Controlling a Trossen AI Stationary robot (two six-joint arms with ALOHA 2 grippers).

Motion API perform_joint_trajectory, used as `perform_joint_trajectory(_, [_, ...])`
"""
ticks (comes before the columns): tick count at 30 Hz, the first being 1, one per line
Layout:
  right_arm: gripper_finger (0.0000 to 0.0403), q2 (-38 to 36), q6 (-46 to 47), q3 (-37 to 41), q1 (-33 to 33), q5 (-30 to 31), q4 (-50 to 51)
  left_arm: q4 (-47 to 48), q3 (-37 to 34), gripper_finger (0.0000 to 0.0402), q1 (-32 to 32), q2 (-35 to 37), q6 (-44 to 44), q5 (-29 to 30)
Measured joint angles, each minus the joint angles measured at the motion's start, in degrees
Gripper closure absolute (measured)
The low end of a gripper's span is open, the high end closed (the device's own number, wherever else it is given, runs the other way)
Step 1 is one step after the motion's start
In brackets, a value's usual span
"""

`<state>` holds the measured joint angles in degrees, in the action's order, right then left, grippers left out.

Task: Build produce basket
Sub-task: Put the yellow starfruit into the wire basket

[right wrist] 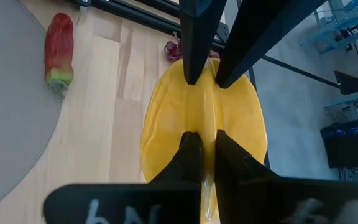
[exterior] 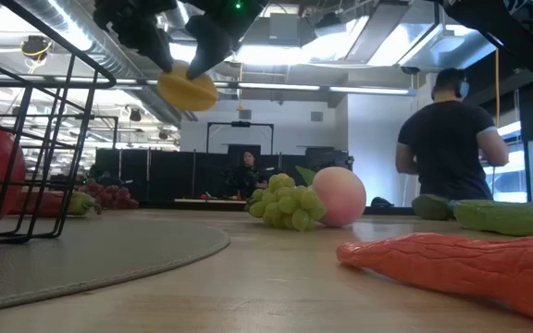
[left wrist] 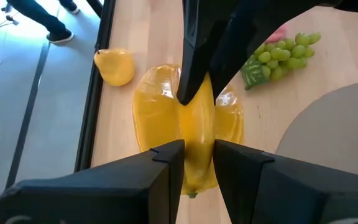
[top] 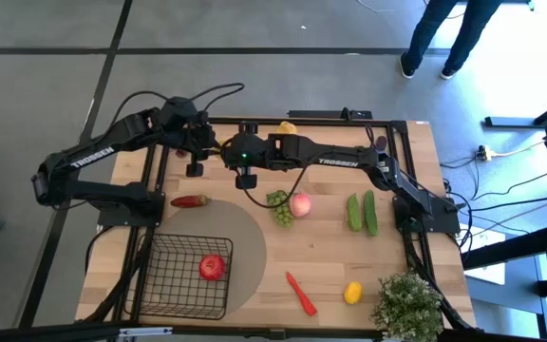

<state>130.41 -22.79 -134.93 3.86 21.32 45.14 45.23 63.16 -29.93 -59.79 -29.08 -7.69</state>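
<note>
Both grippers met over the back of the table, on one yellow fruit [left wrist: 188, 134] held in the air. In its wrist view the left gripper [left wrist: 197, 152] was still part open around the fruit's central ridge; the right gripper [right wrist: 202, 149] pinched the same ridge from the opposite end. The low view showed the fruit hanging well clear of the tabletop.

Handling, judged: glossy, lobed, hollow-looking toy, so probably light and stiff but slippery. The raised ridge seemed the only good hold, since the broad lobes would slide out of narrow fingers. Once there are two grips on one ridge, one side letting go could tip it.

Basket [top: 190, 275] sat at the front left, partly on the mat [top: 245, 242], with an apple [top: 213, 267] inside. Still out on the table: grapes [top: 278, 206], peach [top: 300, 204], two cucumbers [top: 362, 212], a chili [top: 300, 293], a lemon [top: 352, 293], a red-green pepper [top: 190, 201]. A second yellow fruit [left wrist: 115, 66] lay near the table's edge.
</note>
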Motion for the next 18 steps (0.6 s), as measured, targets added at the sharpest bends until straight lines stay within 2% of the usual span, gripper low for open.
perform_joint_trajectory(4, [0.0402,0.04,0.00,0.00,0.03,0.12,-0.04,0.00,0.00,0.0334,0.04,-0.19,-0.04,1.24])
perform_joint_trajectory(9, [0.0402,0.04,0.09,0.00,0.04,0.24,-0.09,0.02,0.00,0.0391,0.76,-0.19,-0.15,2.36])
perform_joint_trajectory(13, [0.0399,0.04,0.07,0.00,0.04,0.20,-0.10,0.16,0.00,0.0397,1.55,-0.19,0.43,3.07])
perform_joint_trajectory(18, [0.0371,0.04,0.13,0.00,-0.02,-0.02,-0.10,0.51,0.00,0.0399,3.02,-0.19,2.48,3.70])
